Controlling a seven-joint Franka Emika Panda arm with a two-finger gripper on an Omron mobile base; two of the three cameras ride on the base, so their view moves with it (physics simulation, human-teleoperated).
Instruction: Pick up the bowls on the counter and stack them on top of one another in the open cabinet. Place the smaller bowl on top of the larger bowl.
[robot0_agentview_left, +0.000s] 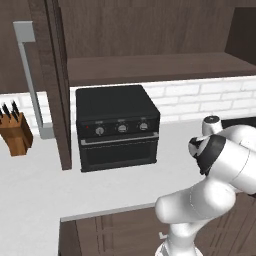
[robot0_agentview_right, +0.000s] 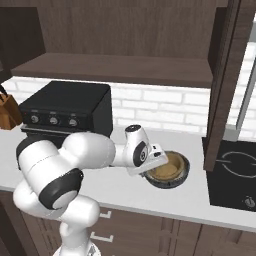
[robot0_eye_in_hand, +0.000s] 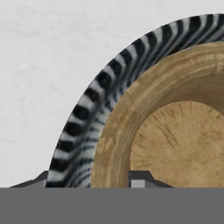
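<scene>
A round bowl (robot0_agentview_right: 170, 169), dark and striped, with a smaller tan-gold bowl inside it, rests on the white counter (robot0_agentview_right: 125, 187) to the right of the toaster oven. In the hand view the bowls are seen up close, and my gripper (robot0_eye_in_hand: 89, 179) straddles their near rims, one fingertip outside and one inside, both touching the walls. From the right base view my gripper (robot0_agentview_right: 150, 172) is at the bowls' left edge. Above is the open cabinet's shelf (robot0_agentview_right: 115, 67), also seen as the shelf (robot0_agentview_left: 150, 67) in the left base view.
A black toaster oven (robot0_agentview_left: 117, 127) stands on the counter (robot0_agentview_left: 40, 185) under the shelf. The cabinet door (robot0_agentview_left: 50, 75) with its grey handle (robot0_agentview_left: 30, 75) hangs open left of it, beside a knife block (robot0_agentview_left: 15, 132). A black cooktop (robot0_agentview_right: 232, 172) lies right of the bowls, behind another door edge (robot0_agentview_right: 225, 85).
</scene>
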